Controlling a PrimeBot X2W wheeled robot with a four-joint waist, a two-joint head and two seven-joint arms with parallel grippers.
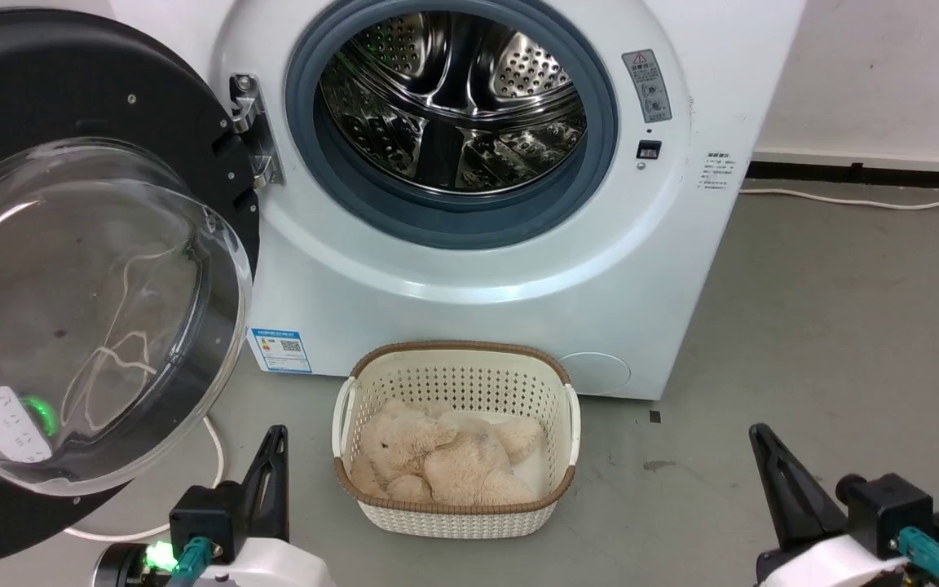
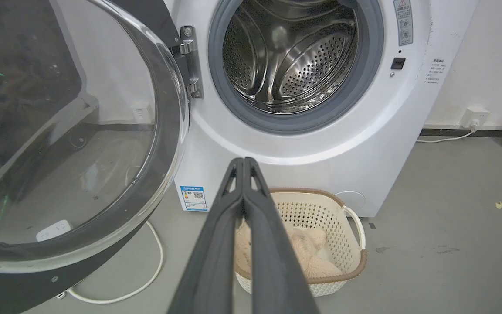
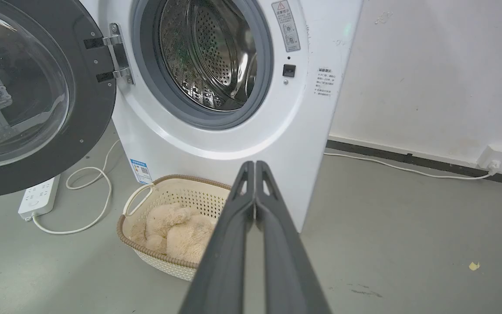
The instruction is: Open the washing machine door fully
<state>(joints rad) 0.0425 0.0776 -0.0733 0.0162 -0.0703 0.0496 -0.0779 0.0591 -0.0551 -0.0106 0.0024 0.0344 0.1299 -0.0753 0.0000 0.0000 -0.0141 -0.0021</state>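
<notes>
Head view: the big round glossy black washing machine door [image 1: 103, 277], clear glass bowl [image 1: 78, 350] bulging, is swung wide left of the white front-loading washing machine [image 1: 469, 269], its left edge cut off; it's reckoned heavy and rigid, glass slippery, so the black rim [image 1: 70, 73] is best pushed. Left wrist view: the left gripper [image 2: 243, 162] is seen apart from it, jaws pressed together, empty. Right wrist view: same for the right gripper [image 3: 254, 165]; how much further the door swings can't be made out.
</notes>
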